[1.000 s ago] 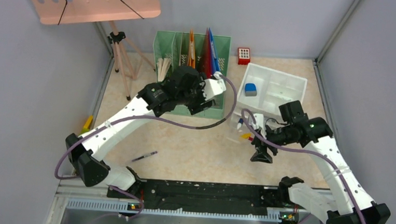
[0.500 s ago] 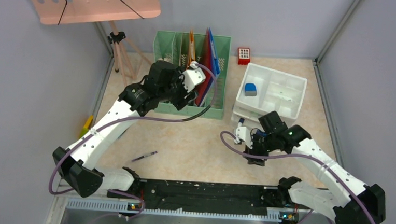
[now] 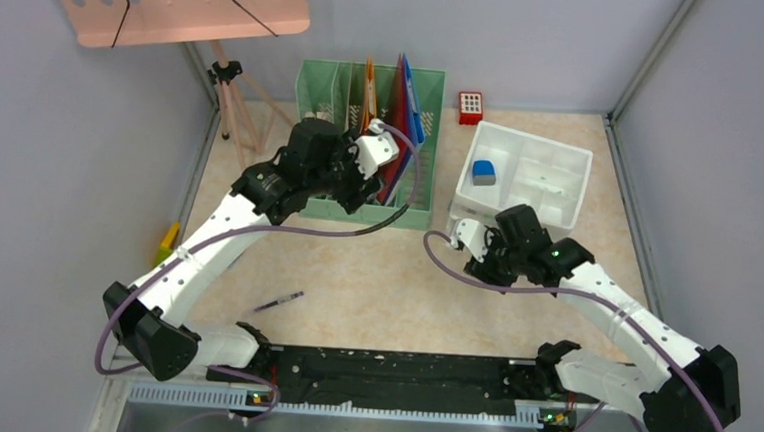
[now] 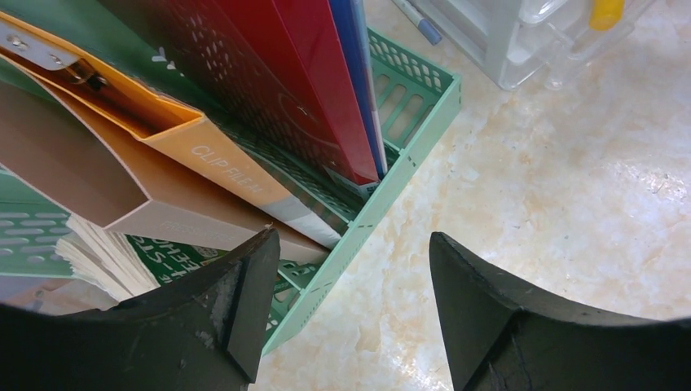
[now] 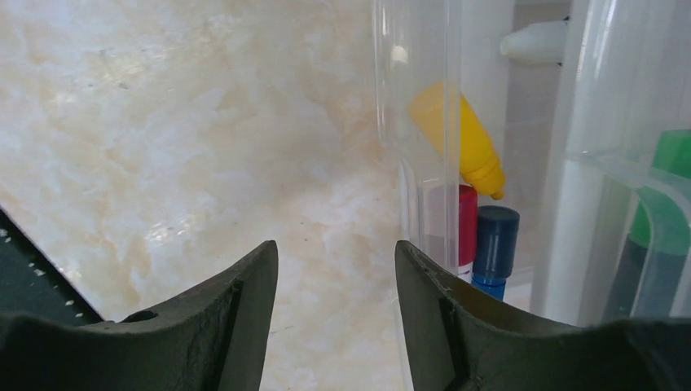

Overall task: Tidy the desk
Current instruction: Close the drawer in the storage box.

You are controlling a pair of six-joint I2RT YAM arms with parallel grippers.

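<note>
Left fingers (image 4: 220, 326) stand wide and empty above the front corner of the green file rack (image 4: 407, 138), where a red folder (image 4: 285, 65) and an orange clip file (image 4: 163, 122) lean in their slots. Across the way, the right fingers (image 5: 236, 326) are parted with only bare marble showing between them. They are drawn up just beside a clear plastic drawer (image 5: 420, 122) that holds a yellow-capped marker (image 5: 460, 138), with a red and a blue one below it. The desk (image 3: 374, 276), beige and marble-patterned, spreads under both arms between grey walls, with a black rail along its near edge. A white tray (image 3: 537, 138) sits at the back right and a stray pen (image 3: 280, 301) lies alone near the front. From where I stand the right arm looks to be working on the drawer, though I cannot tell whether to shut it or to reach its markers. Done well, that means squaring the fingers to the drawer front before touching, then pressing low and along its slide, since the light plastic unit would likely skid or tip if shoved from the side. The left arm would do best to hold clear of the leaning folders, which could topple at a nudge.
</note>
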